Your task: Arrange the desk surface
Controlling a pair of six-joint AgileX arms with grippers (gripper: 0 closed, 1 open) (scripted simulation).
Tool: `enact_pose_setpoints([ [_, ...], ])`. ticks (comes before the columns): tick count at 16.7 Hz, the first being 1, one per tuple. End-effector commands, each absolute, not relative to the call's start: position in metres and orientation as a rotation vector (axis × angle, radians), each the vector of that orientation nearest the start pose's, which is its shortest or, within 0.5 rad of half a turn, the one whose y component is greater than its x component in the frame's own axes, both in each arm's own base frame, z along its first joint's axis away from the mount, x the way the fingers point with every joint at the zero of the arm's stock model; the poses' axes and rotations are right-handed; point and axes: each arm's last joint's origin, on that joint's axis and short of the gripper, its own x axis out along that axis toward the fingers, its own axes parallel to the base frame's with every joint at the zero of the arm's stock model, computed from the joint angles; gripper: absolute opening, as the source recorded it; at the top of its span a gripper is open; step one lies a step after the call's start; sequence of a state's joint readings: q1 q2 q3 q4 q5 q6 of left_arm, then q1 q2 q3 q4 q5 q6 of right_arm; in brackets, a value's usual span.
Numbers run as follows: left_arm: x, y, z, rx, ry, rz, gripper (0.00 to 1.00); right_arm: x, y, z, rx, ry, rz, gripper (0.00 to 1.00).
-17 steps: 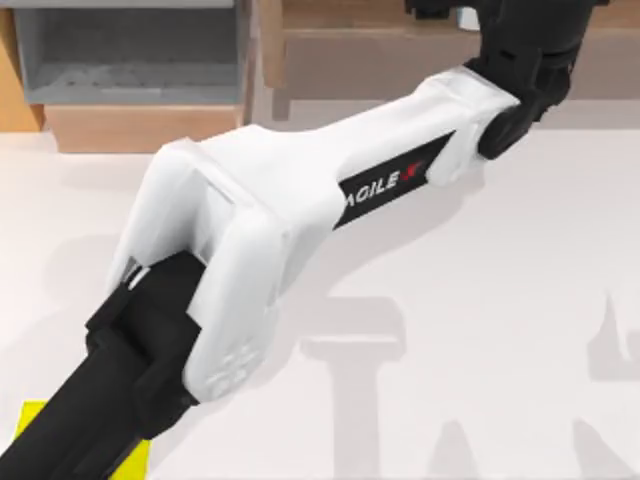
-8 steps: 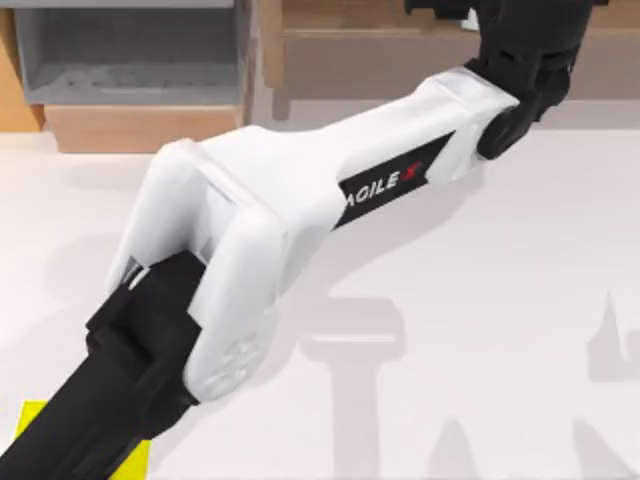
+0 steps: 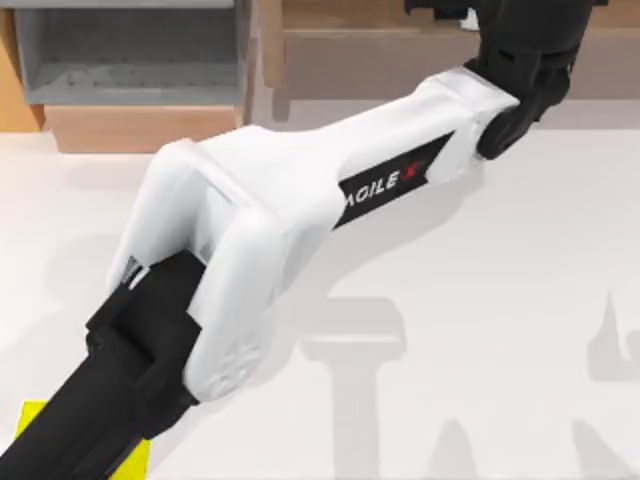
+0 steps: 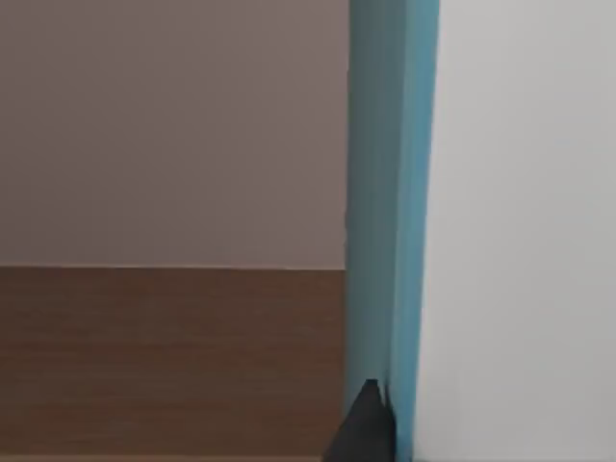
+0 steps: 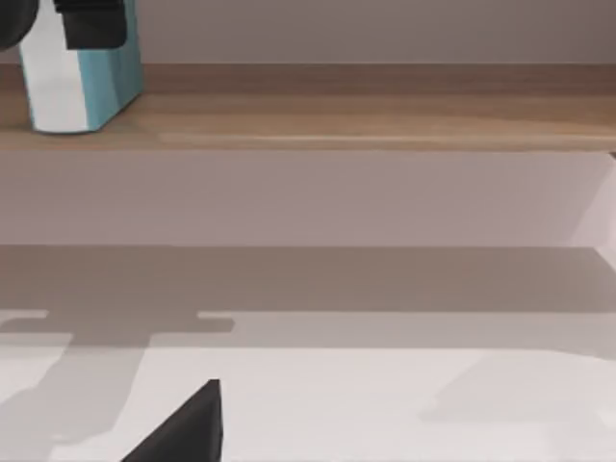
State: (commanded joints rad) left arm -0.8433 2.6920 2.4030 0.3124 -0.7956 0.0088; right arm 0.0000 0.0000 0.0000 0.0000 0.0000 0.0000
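The desk surface [image 3: 480, 300] is a broad white tabletop. My left arm reaches across it from the near left to the wooden shelf [image 3: 380, 50] at the back. There my left gripper [image 3: 455, 10] is shut on an upright blue and white book [image 5: 77, 82] that stands on the shelf board [image 5: 337, 120]. In the left wrist view the book's blue spine [image 4: 390, 192] is right in front, beside one dark fingertip [image 4: 366, 428]. A dark fingertip [image 5: 188, 428] of my right gripper hangs low over the desk, facing the shelf.
A grey-lined drawer unit [image 3: 130, 50] stands open at the back left. A yellow mat [image 3: 30, 425] lies at the near left corner, partly under my left arm. Arm shadows fall on the desk's middle and right.
My left gripper's fingers have shifted very slightly with the book. Nothing else has moved.
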Motion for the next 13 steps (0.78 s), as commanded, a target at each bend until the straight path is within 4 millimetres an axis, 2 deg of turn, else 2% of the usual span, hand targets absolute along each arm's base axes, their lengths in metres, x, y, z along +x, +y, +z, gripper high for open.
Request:
enact_pose_setpoints([
  [4, 0.417, -0.433, 0.209, -0.018, -0.014, -0.021, 0.00, 0.106, -0.001, 0.160, 0.000, 0.000, 0.000, 1.00],
  [10, 0.387, -0.432, 0.216, -0.008, -0.007, -0.021, 0.00, 0.106, -0.001, 0.160, 0.000, 0.000, 0.000, 1.00],
  [13, 0.383, -0.432, 0.220, -0.013, -0.012, -0.021, 0.00, 0.106, -0.001, 0.160, 0.000, 0.000, 0.000, 1.00],
])
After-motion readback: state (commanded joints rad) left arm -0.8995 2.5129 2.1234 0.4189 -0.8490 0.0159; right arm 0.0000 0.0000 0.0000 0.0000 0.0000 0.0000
